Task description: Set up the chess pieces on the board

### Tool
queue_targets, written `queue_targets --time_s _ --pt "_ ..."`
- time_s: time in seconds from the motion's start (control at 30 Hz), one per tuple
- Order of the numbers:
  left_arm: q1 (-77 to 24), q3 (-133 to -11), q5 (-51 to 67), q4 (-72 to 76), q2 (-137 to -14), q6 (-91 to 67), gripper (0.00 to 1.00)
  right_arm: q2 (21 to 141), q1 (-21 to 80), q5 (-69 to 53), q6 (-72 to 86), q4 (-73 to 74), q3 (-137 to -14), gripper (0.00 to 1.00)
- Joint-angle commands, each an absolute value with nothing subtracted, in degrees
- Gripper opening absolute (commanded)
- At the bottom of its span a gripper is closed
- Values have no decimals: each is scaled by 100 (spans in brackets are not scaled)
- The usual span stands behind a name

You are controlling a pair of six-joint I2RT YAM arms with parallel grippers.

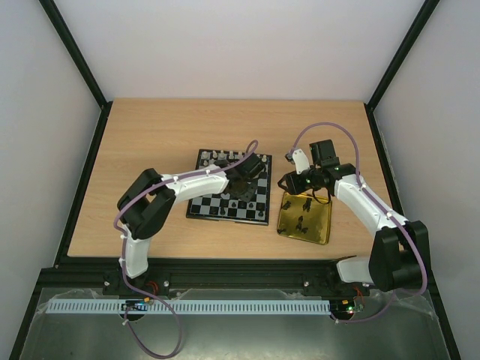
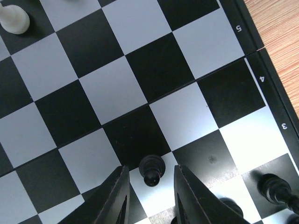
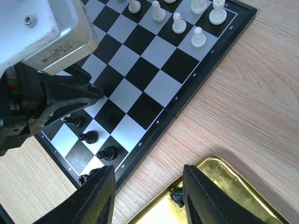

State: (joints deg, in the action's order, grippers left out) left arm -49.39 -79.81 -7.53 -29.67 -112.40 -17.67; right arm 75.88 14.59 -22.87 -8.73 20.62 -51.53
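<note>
The wooden table is carrying the board at its middle and a gold tray just beside it on the right. The left gripper is reaching low over the board, its 2 fingers standing apart on either side of 1 black pawn with a sliver of gap each side, so it is not gripping yet. The right gripper is hovering spread and empty by the tray's far left corner. White pieces are lining the far rows; a few black pieces are waiting in the tray. The pawn step seems in hand: next, the fingers are likely needing to clamp squarely on the pawn without toppling neighbours.
</note>
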Motion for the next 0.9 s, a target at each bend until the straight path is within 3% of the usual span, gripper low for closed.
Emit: queue_targets --time_s 0.0,0.37,0.87 --pt "-4882 -8070 -699 -2898 -11346 -1797 28 7662 1437 -2346 -966 2110 -5104 41" --pt "-4825 -7997 -687 -2773 -11284 -1789 12 7760 1440 -2350 -1006 2153 -5122 41" --pt "-4226 -6896 -806 -2891 -9626 -1967 8 7825 1439 -2387 -1041 2210 -5150 41"
